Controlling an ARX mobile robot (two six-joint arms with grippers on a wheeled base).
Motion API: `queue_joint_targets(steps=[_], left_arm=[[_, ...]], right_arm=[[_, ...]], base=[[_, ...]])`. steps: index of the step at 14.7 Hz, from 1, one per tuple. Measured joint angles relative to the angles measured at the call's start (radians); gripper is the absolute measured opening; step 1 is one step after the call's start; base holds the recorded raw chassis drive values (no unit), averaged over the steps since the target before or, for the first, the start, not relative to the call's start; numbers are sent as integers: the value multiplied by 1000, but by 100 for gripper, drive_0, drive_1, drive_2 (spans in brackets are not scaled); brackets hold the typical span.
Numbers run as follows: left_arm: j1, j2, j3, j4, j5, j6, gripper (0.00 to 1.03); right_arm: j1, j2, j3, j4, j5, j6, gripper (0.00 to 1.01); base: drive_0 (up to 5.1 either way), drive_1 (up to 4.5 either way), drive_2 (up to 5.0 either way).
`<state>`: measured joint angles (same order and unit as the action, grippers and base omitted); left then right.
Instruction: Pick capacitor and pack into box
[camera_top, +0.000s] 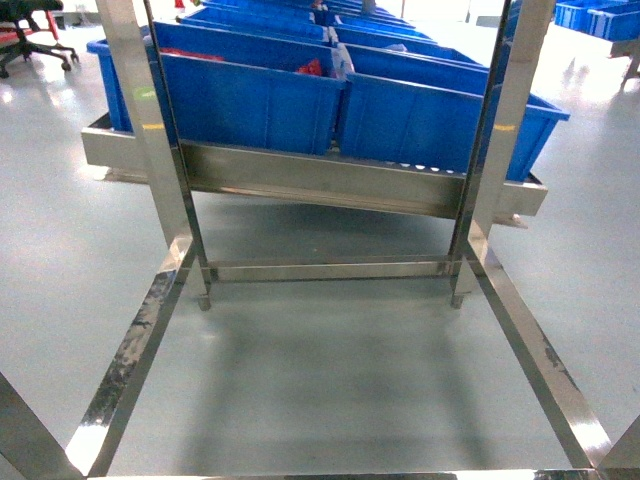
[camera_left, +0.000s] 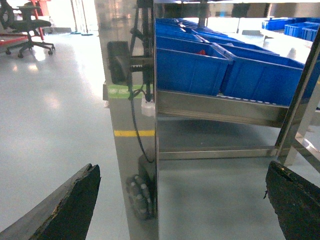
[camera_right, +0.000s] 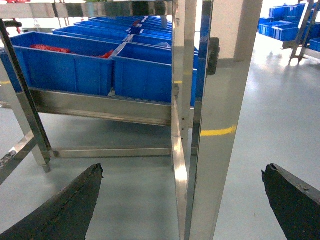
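- No pink box and no capacitor shows in any of the three views; where either sits cannot be told from here.
- Nearest candidates for stock: blue bins (camera_top: 255, 100) lined up on a steel rack (camera_top: 320, 185), with red items (camera_top: 310, 68) lying in one bin, too small to identify.
- Left gripper (camera_left: 182, 200) hangs low outside the rack's left post (camera_left: 127, 75), its two dark fingers (camera_left: 70, 207) spread wide, nothing between them.
- Right gripper (camera_right: 182, 202) hangs low by the right post (camera_right: 220, 100), fingers (camera_right: 292, 200) equally wide apart and empty.
- Neither gripper appears in the head view, which looks down through the rack frame to bare grey floor (camera_top: 320, 380).
- An office chair (camera_left: 25, 27) stands well apart on the left, and more blue bins (camera_right: 285, 20) sit on a far rack to the right.
- Judged step: the very start, search and approach, with nothing picked and nothing packed.
- Next move likely calls for raising an arm above the bin rims and looking inside to find a capacitor, then locating the box, while steering clear of the steel posts on each side.
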<state>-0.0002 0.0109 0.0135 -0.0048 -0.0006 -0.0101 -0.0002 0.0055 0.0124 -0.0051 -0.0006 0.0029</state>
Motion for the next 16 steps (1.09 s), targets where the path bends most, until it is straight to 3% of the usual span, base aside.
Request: queue_joint_targets(steps=[16], left_arm=[[0, 0, 0, 0, 0, 0, 98]], right_arm=[[0, 0, 0, 0, 0, 0, 98]], base=[[0, 0, 0]])
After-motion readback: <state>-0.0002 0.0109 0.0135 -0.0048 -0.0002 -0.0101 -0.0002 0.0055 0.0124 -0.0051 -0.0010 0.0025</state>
